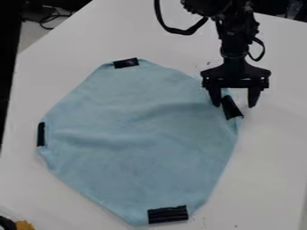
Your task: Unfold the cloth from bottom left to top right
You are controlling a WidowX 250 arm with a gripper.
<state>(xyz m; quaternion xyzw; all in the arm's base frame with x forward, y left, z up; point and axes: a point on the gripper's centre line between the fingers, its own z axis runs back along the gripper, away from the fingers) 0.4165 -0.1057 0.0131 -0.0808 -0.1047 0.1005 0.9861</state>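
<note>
The gripper [234, 102] hangs at the upper right, its two fingers spread apart and pointing down, over the cloth's right-hand corner. The light blue cloth [141, 139] lies spread over the middle of the table, with low creases across it. Black tape marks four corners: a top piece [126, 63], a left piece [41, 134], a bottom piece [168, 214] and a right piece [231, 107]. That right piece lies at the gripper, partly between its fingertips, closer to the left finger. Whether the fingers touch the cloth, I cannot tell.
The white table [66, 197] has its left edge along the view's left side. A black cable [51, 17] lies at the upper left. At the bottom left corner is a black and orange object [23, 225]. The arm comes in from the top edge.
</note>
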